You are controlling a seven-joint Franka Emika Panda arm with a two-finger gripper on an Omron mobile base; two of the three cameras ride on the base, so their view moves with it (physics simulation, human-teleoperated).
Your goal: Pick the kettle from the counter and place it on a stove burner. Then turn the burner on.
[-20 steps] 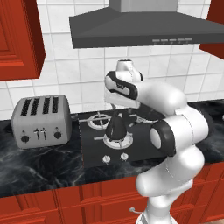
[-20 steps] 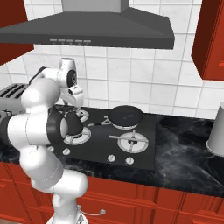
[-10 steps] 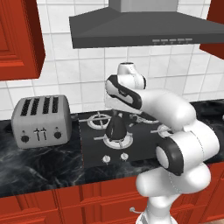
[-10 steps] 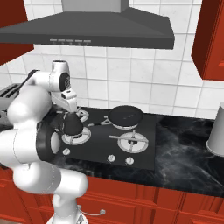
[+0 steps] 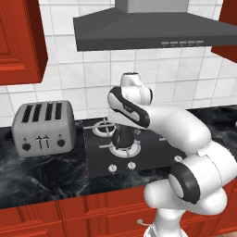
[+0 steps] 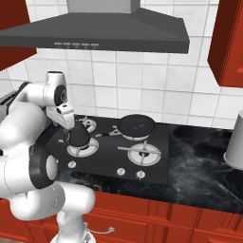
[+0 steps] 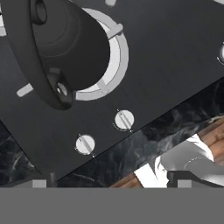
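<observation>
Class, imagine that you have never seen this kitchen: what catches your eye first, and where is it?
The bulky white robot arm dominates, bending over the flat black stove set in the glossy black marble counter. Under it, the small dark grey kettle sits on the front left silver ring burner, with the open hand above it. A silver four-slot toaster stands on the counter left of the stove.

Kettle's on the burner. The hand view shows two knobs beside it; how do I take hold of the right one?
Grip the knob by its raised centre ridge, coming straight down from above. It sits low on the flat stove, so the ridge probably offers the best faces to pinch. Set the jaws across it, clear of the kettle.
</observation>
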